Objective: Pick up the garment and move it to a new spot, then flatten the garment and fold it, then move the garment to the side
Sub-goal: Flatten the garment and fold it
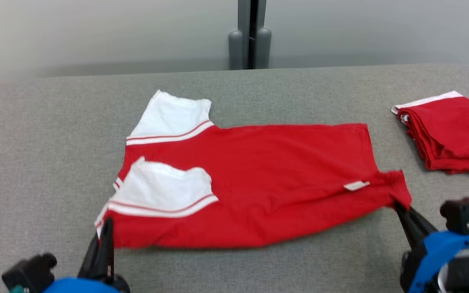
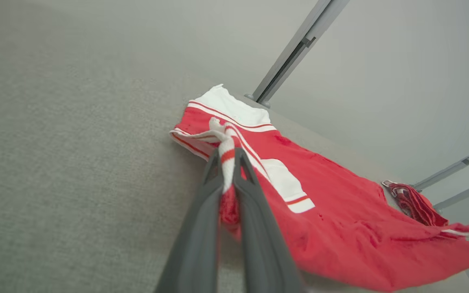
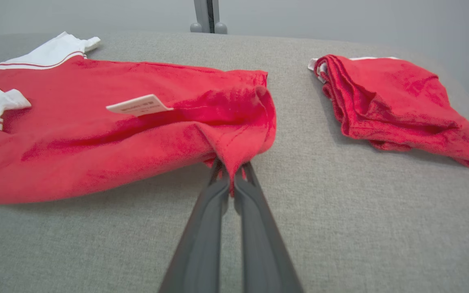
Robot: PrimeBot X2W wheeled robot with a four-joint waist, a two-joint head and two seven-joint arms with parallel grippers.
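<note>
A red garment (image 1: 259, 183) with white, red-striped sleeves lies sideways across the grey table (image 1: 55, 130), sleeves to the left, hem to the right. Its near edge is lifted slightly off the cloth surface. My left gripper (image 1: 106, 228) is shut on the garment's near-left corner by the collar; the left wrist view shows white and red fabric (image 2: 227, 162) pinched between the fingers (image 2: 202, 228). My right gripper (image 1: 399, 205) is shut on the near-right hem corner, where bunched red cloth (image 3: 234, 150) hangs between the fingers (image 3: 255, 228). A white label (image 1: 356, 186) lies near that corner.
A second red garment (image 1: 448, 130), folded in a stack with a white edge, sits at the table's right side, also in the right wrist view as the folded garment (image 3: 393, 101). A grey post (image 1: 250, 36) stands behind the table's far edge. Bare grey surface lies left and front.
</note>
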